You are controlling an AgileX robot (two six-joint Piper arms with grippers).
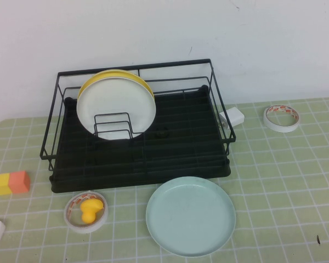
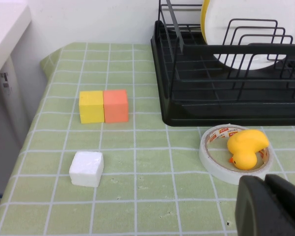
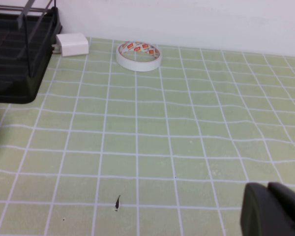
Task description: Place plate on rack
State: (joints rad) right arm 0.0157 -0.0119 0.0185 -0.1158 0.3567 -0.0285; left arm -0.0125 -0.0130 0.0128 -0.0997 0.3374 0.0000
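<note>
- A green checked tablecloth is covering the table, with a plain white wall sitting behind it
- The rack is standing toward the back of the table, with its long front side facing the robot, which should be leaving it reachable from the near edge
- A white plate is leaning upright in the wire dividers, with a yellow plate just behind it; the divider slots in front of them are looking free, likely where the next plate belongs
- The plate is lying flat on the cloth just in front of the rack's near right corner, not touching it, so the task is not yet begun
- A tape roll with a yellow duck inside it is sitting near the plate's left; a second tape roll is lying well apart to the right
- The left gripper is hanging above the cloth near the duck, gripping nothing; its fingers are closed
- The right gripper is hovering over bare cloth to the plate's right, carrying nothing; its fingers are closed too
</note>
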